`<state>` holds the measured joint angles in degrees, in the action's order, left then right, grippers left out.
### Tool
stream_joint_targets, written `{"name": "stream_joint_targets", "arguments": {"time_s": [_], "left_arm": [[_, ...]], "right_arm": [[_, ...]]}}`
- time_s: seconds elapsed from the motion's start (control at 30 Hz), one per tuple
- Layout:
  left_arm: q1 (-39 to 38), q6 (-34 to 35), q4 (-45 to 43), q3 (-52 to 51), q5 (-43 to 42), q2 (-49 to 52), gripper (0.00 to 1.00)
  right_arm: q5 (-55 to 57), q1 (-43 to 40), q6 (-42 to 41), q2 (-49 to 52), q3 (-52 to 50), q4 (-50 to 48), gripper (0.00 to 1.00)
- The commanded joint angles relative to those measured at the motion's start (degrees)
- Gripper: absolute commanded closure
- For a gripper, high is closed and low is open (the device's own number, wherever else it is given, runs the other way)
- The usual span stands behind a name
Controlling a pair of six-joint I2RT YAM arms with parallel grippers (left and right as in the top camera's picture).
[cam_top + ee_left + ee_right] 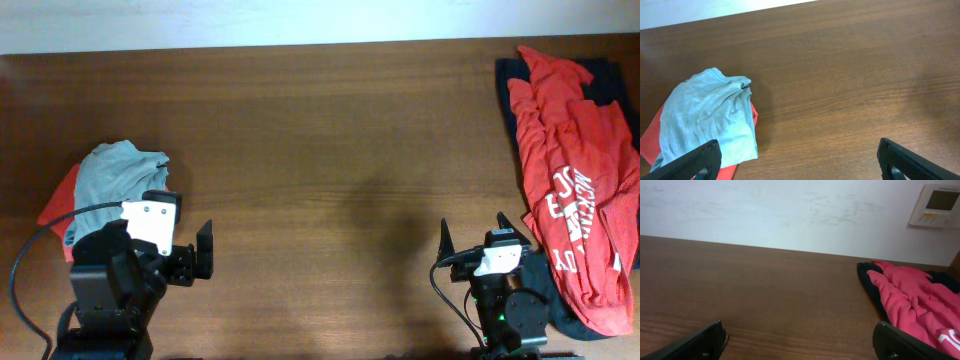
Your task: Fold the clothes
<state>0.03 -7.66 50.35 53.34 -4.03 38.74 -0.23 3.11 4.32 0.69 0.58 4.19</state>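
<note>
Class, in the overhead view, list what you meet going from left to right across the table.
Pale grey-blue T-shirt → left gripper → right gripper → red T-shirt with white lettering.

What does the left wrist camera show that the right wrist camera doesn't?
Only the left wrist: a crumpled pale grey-blue T-shirt lying on a plain red garment. Only the right wrist: a red shirt with white lettering over a dark navy garment, a white wall and a beige wall panel. Both: the brown wooden table, with the open left tool or right tool.
</note>
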Motion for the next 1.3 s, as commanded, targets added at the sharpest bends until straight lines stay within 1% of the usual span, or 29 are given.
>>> {"name": "stream_joint_targets", "arguments": {"time_s": [0.0,0.2,0.33,0.47,0.53,0.57,0.6,0.63,0.67,0.7,0.77,0.8,0.83,0.9,0.97,1.0,1.1,1.17,1.2,1.27], "left_arm": [[0.24,0.50,-0.11,-0.17,0.02,-0.13,0.01],[0.24,0.48,-0.09,-0.22,0.02,-0.48,0.01],[-0.07,0.50,-0.11,-1.97,0.04,-4.68,0.01],[-0.50,0.26,-0.17,-7.93,1.03,-11.43,0.01],[-0.50,0.31,-1.22,-15.50,1.29,-17.79,0.01],[-0.50,0.35,-1.92,-17.70,1.16,-19.47,0.01],[-0.50,0.35,-3.37,-20.98,0.31,-21.88,0.01],[-0.50,0.87,-6.91,-25.97,0.15,-25.38,0.01],[-0.50,1.42,-9.11,-28.41,0.11,-27.08,0.01],[-0.50,2.34,-12.66,-31.87,0.09,-29.49,0.01],[-0.50,4.50,-23.06,-40.02,-0.24,-35.15,0.00],[-0.50,4.74,-24.94,-41.40,-0.24,-36.09,0.01],[-0.50,5.11,-29.90,-44.61,-0.24,-38.21,0.01],[-0.52,5.09,-41.94,-50.05,-0.74,-38.51,0.01],[-0.57,5.07,-49.13,-53.11,-0.87,-38.49,0.01],[-0.48,4.57,-50.73,-52.76,0.96,-38.49,0.01],[-0.50,4.61,-52.57,-52.83,1.70,-38.49,0.01],[-0.50,4.61,-49.68,-52.83,1.73,-38.49,0.01],[-0.50,4.61,-45.92,-52.83,1.75,-38.49,0.01],[-0.50,4.63,-46.25,-52.83,1.92,-38.49,0.01]], "right_arm": [[0.94,0.31,-0.04,-0.48,-0.26,0.42,0.01],[0.94,0.31,-0.04,-0.48,-0.26,0.42,0.01],[0.94,0.31,-0.07,-0.48,-0.26,0.42,0.01],[0.94,0.31,-0.04,-0.48,-0.26,0.42,0.01],[0.94,0.31,-0.04,-0.48,-0.26,0.42,0.01],[0.94,0.31,-0.04,-0.48,-0.26,0.39,0.01],[0.94,0.31,-0.04,-0.48,-0.26,0.42,0.02],[0.94,0.31,-0.04,-0.48,-0.26,0.42,0.01],[0.94,0.31,-0.07,-0.48,-0.26,0.42,0.01],[0.94,0.31,-0.04,-0.48,-0.26,0.42,0.01],[0.94,0.31,-0.04,-0.48,-0.26,0.42,0.01],[0.94,0.31,-0.07,-0.48,-0.26,0.39,0.01],[0.92,0.31,-0.07,-0.48,-0.26,0.39,0.01],[0.94,0.31,-0.07,-0.48,-0.26,0.42,0.01],[0.94,0.31,-0.04,-0.48,-0.26,0.42,0.01],[0.94,0.31,-0.07,-0.48,-0.26,0.42,0.01],[0.94,0.31,-0.07,-0.48,-0.26,0.42,0.01],[0.92,0.31,-0.04,-0.48,-0.26,0.39,0.01],[0.94,0.31,-0.04,-0.48,-0.26,0.39,0.01],[0.94,0.31,-0.07,-0.48,-0.26,0.39,0.01]]}}
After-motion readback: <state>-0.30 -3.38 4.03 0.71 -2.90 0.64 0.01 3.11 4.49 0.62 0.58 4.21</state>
